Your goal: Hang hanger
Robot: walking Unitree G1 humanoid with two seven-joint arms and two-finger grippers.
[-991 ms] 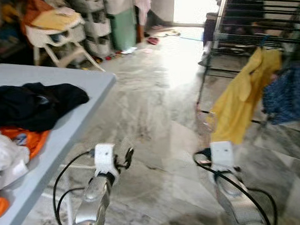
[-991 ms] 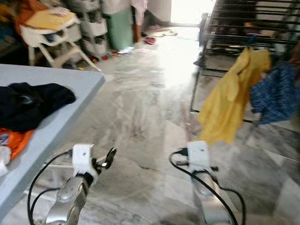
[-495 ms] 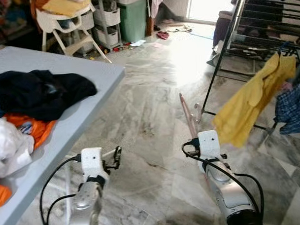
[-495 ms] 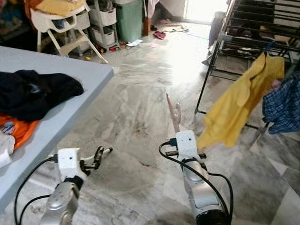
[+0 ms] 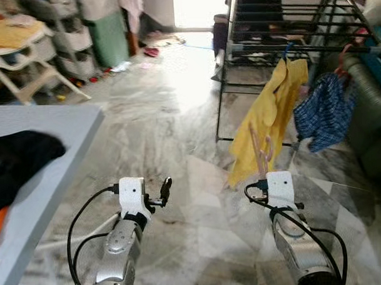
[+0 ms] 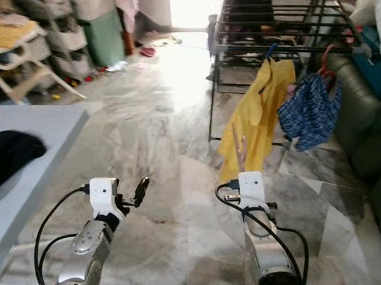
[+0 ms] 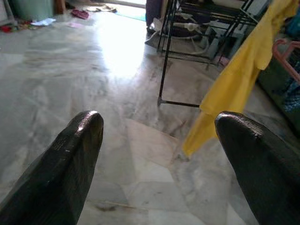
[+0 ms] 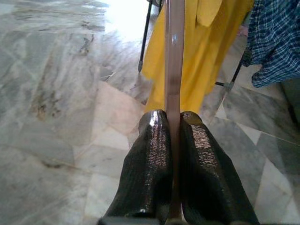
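My right gripper [image 8: 173,117] is shut on a thin pinkish-brown hanger [image 8: 174,56] [image 5: 261,154], which sticks up above the wrist in front of me. Just beyond it a yellow garment [image 5: 268,118] hangs from the black drying rack [image 5: 281,42], with a blue checked garment [image 5: 325,111] on a pink hanger beside it. My left gripper [image 5: 165,189] is held out low over the marble floor, open, with nothing between its fingers [image 7: 79,154].
A grey table [image 5: 58,131] with a black garment [image 5: 19,161] stands on my left. A white high chair [image 5: 18,58], drawers and a green bin [image 5: 108,36] stand at the far left. A dark sofa [image 5: 371,127] sits right of the rack.
The view has swung to the right: the rack and yellow garment now sit nearer the middle and the table has slid off to the left. The hanger stays in my right gripper.
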